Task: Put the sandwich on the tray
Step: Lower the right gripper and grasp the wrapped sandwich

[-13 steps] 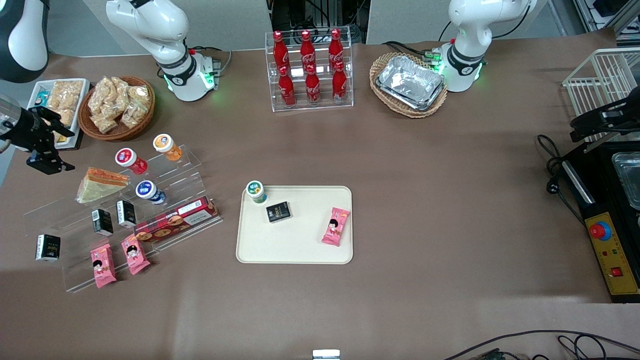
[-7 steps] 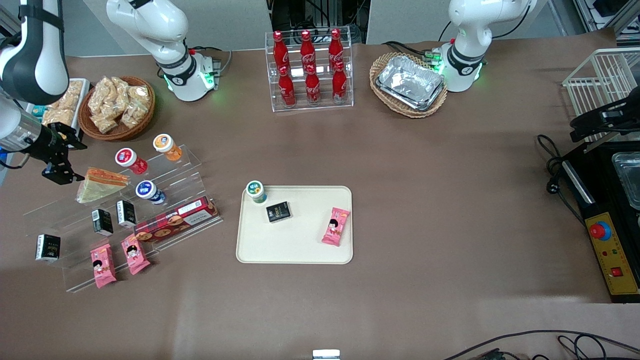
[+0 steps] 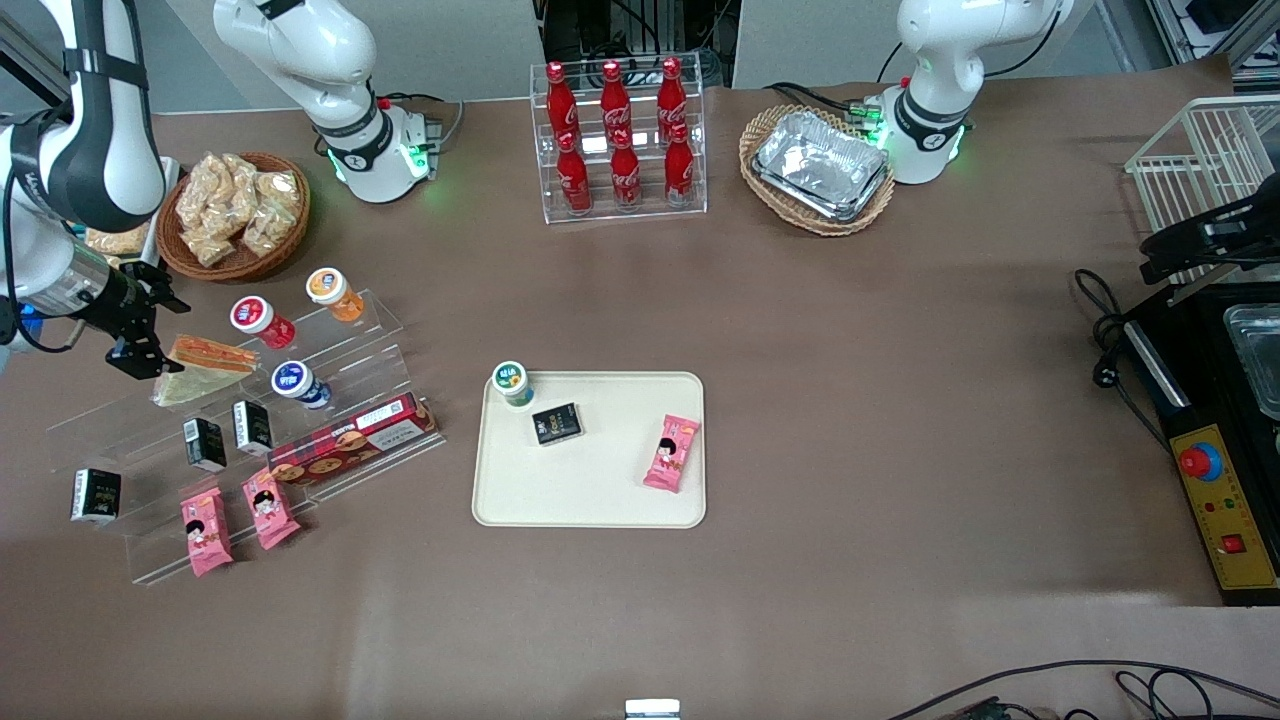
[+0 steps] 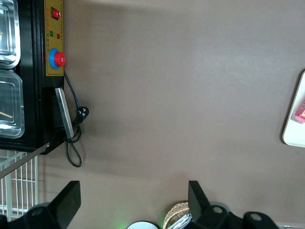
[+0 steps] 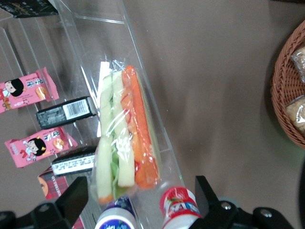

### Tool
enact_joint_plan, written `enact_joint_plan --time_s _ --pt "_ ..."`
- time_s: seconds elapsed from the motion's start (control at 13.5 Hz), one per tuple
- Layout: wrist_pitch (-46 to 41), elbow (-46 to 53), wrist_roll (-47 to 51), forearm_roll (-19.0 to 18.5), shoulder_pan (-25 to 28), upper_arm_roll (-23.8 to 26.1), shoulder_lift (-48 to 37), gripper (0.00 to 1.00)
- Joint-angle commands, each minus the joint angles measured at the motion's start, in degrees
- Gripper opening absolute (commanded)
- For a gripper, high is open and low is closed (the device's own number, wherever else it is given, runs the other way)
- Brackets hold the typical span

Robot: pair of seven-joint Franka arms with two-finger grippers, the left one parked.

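At the working arm's end of the table, the gripper [image 3: 143,345] hangs well above the sandwich [image 3: 200,368], toward the wedge's end by the cups; its two fingers are spread apart with nothing between them, and the wrist view shows the fingertips [image 5: 71,198] straddling the wrapped wedge [image 5: 125,138] from above without touching it. The sandwich lies on the upper step of a clear acrylic stand [image 3: 250,440], its orange filling edge turned away from the front camera. Beside it on the same stand are a red-capped cup [image 3: 262,321], an orange-capped cup [image 3: 334,293] and a blue-capped cup [image 3: 299,384]. Nearer the front camera, lower steps carry small black cartons [image 3: 205,444], a long red biscuit box [image 3: 352,442] and two pink snack packets [image 3: 232,520]. A wicker basket of bagged snacks [image 3: 233,215] sits farther from the front camera than the stand. Toward the middle of the table lies the tray [image 3: 590,500], well apart from the sandwich; on it stand a green-capped cup [image 3: 513,382], a black packet [image 3: 557,423] and a pink packet [image 3: 671,453].
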Motion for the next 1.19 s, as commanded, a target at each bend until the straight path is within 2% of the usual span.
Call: enact_joint_plan --time_s 0.0,0.52,0.59,0.67,0.74,0.82,0.89,1.04,1.11 --pt "4.2 -0.8 -1.9 0.8 -1.0 0.2 2.2 1.0" --pt "8.8 -2.3 -1.9 0.4 -0.9 0.2 4.5 1.0" --pt "9.1 -2.6 -1.9 0.2 -0.8 0.2 4.5 0.96" --pt "9.1 -2.6 -2.1 0.1 -0.9 0.2 4.5 0.87" --pt "9.1 -2.6 -3.5 0.1 -0.9 0.2 4.6 0.69" --pt "9.1 -2.6 -4.4 0.0 -0.9 0.2 4.6 0.62" --pt "9.0 -2.6 -4.8 0.1 -1.0 0.2 4.5 0.62" --pt "9.0 -2.4 -6.3 0.1 -1.0 0.1 4.3 0.36" --pt "9.1 -2.3 -6.5 0.1 -1.0 0.1 4.3 0.32"
